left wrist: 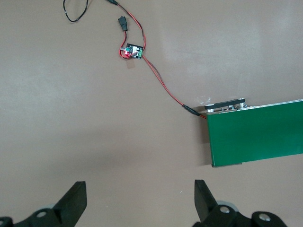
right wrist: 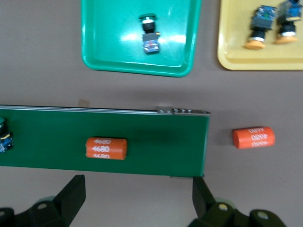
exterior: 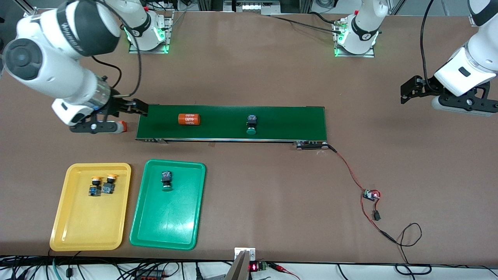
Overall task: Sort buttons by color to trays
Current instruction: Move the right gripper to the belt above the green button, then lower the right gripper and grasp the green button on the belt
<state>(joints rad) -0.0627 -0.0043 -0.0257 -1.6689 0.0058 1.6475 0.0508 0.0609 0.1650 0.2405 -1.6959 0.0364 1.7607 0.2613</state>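
Nearest the camera, the yellow tray (exterior: 90, 233) is holding both yellow buttons (exterior: 102, 186) and the green tray (exterior: 167, 225) one green button (exterior: 166, 181), so three of four are looking sorted. The last green button (exterior: 251, 124) is lying on the belt (exterior: 280, 120) near an orange cylinder (exterior: 189, 119). The right gripper (exterior: 134, 107), released and empty, is hovering at the belt's end above a second cylinder (right wrist: 253, 137), which is half hidden in the front view; the left gripper (exterior: 410, 89), also released, is waiting over bare surface (exterior: 408, 175).

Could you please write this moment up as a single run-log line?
yellow tray: two yellow buttons | green tray: one green button | belt: second green button | left gripper, right gripper: open, empty
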